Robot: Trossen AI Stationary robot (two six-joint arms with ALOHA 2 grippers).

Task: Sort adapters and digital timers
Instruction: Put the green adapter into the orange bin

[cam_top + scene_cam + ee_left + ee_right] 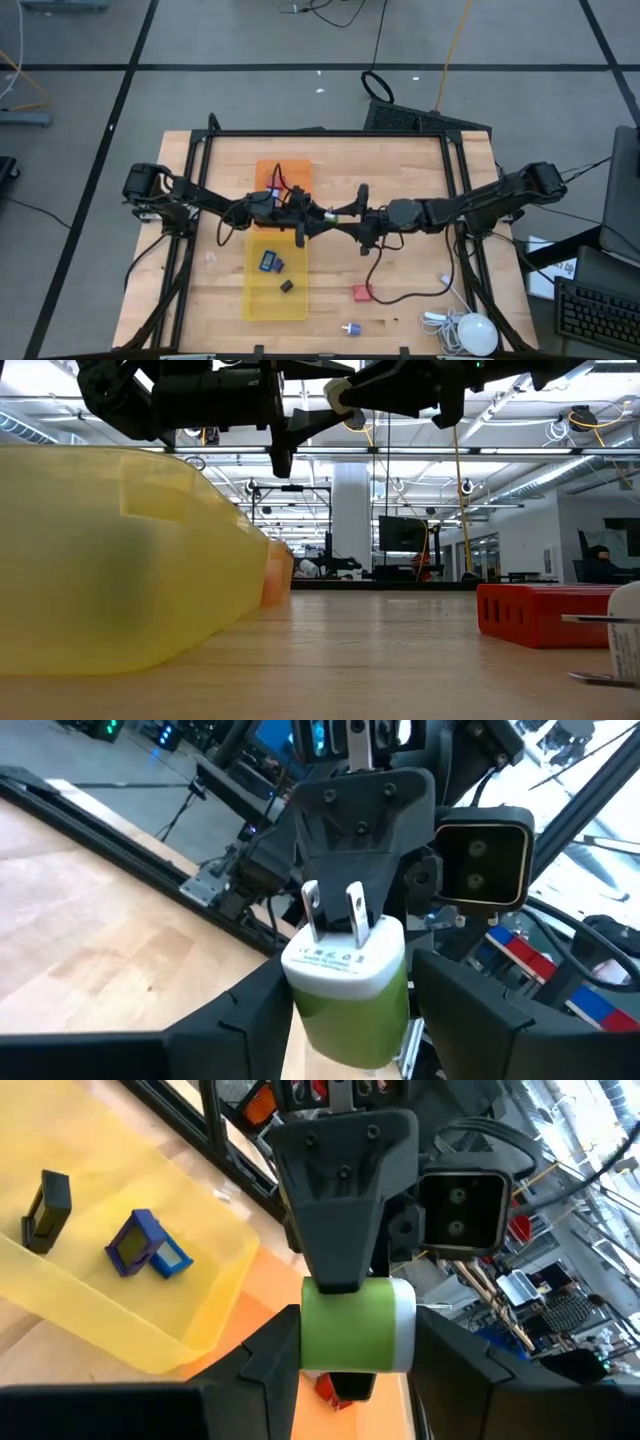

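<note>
**Spotter:** What's in front of you?

**Me:** Largest first: the bench (400, 170), then the yellow tray (262, 298) at lower centre of the high view, holding three digital timers (270, 262), and an orange tray (268, 172) just above it. A red adapter (362, 293) lies on the bare wood at lower right, with a small white-purple adapter (350, 329) below it.

**Spotter:** And the green adapter?

**Me:** The green adapter (350, 985) is in the air at frame centre, between both claws. My right claw (357, 1342) is clenched on its green body; my left claw (350, 1020) has its fingers on either side of it, prongs pointing away, though I can't tell if they are pressing yet.

**Spotter:** Risk?

**Me:** I'd judge the handover itself. If the right lets go before the left has closed firmly, the adapter drops, and it could fall among the timers.
</note>
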